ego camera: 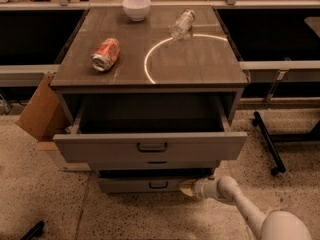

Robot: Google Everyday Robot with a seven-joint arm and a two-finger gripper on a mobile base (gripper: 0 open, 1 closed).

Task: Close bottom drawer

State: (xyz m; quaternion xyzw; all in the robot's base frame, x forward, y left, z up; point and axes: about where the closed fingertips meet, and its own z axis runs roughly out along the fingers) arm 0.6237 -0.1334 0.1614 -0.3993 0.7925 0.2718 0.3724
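Observation:
The bottom drawer [142, 185] is the lowest grey front under the cabinet, with a small dark handle [158, 185]. It stands out only a little from the cabinet. The wide top drawer [150, 146] is pulled far out above it and is empty. The middle drawer front [155, 163] shows as a thin strip. My gripper [187, 187] comes in from the lower right on a white arm [240, 206]. Its tip rests against the right end of the bottom drawer's front.
On the cabinet top lie an orange can [105, 54], a white bowl [137, 8] and a clear plastic bottle [181, 23]. A cardboard box [40, 115] leans at the cabinet's left side. A black chair base [267, 141] stands on the floor to the right.

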